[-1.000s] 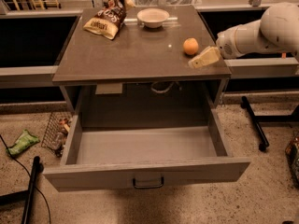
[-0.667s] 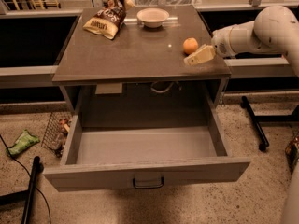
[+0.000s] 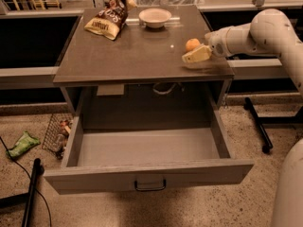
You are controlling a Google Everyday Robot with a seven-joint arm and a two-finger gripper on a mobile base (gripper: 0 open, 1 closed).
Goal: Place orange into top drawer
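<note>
The orange (image 3: 192, 44) sits on the cabinet top (image 3: 137, 51) near its right edge. My gripper (image 3: 197, 55) reaches in from the right on a white arm (image 3: 251, 34) and lies just in front of the orange, touching it or nearly so. The top drawer (image 3: 94, 179) is pulled fully out below the cabinet top. Its inside is empty, and its dark handle (image 3: 150, 185) is at the centre of the front panel.
A white bowl (image 3: 155, 17) and a chip bag (image 3: 108, 19) stand at the back of the cabinet top. A wire basket (image 3: 59, 132) and a green packet (image 3: 22, 144) lie on the floor at left. A black stand leg (image 3: 258, 124) is at right.
My gripper has moved left along the cabinet top and now sits closer to the orange. The orange and the drawer have not moved.
</note>
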